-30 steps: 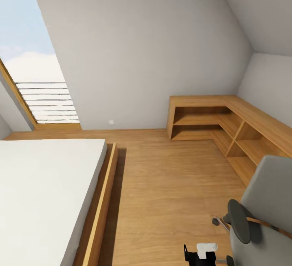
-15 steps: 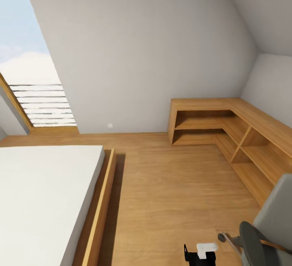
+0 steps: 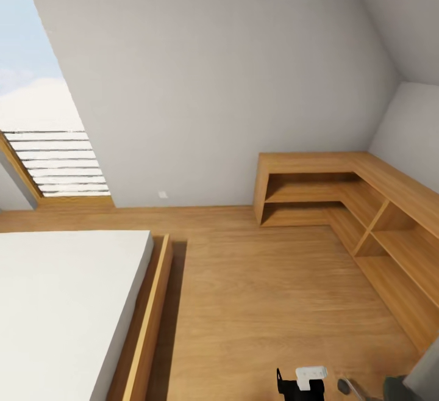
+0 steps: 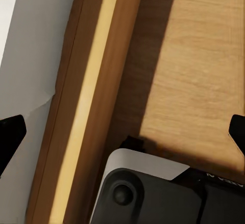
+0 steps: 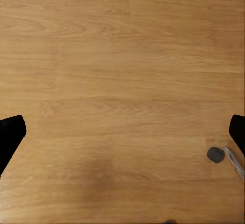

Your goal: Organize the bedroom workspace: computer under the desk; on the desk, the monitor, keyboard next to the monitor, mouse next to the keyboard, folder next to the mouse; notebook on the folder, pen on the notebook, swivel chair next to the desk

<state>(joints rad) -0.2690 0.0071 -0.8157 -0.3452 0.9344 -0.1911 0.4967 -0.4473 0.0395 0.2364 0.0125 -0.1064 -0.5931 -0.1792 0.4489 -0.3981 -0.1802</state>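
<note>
1. The head view looks down into an attic bedroom with a sloped white wall (image 3: 213, 71) and a wood plank floor (image 3: 268, 303).
2. A bed (image 3: 61, 309) with a white mattress and a light-wood frame fills the near left; the frame's long side rail runs toward the far wall.
3. Beyond the bed, at the far left, a slanted window (image 3: 36, 114) shows sky above white louvred slats.
4. An L-shaped open wooden shelf unit (image 3: 341, 199) sits in the far right corner, one leg along the far wall and the other along the right wall toward the near side.
5. The swivel chair (image 3: 421, 370) shows at the near right corner as a sliver of grey back, a dark armrest and a castor (image 3: 343, 386) on the floor.
6. A small black and white part of the robot (image 3: 302, 382) sits at the near edge, just left of the castor.
7. In the left wrist view, the left jaws (image 4: 122, 132) stand wide apart with nothing between them, hanging over the bed frame (image 4: 87, 106) and the floor (image 4: 199, 70), with the robot's white and black base (image 4: 153, 193) below.
8. In the right wrist view, the right jaws (image 5: 122, 132) are likewise spread wide and hold nothing, above bare floor (image 5: 117, 65); a chair castor (image 5: 215, 155) and a chrome leg lie near one fingertip.
</note>
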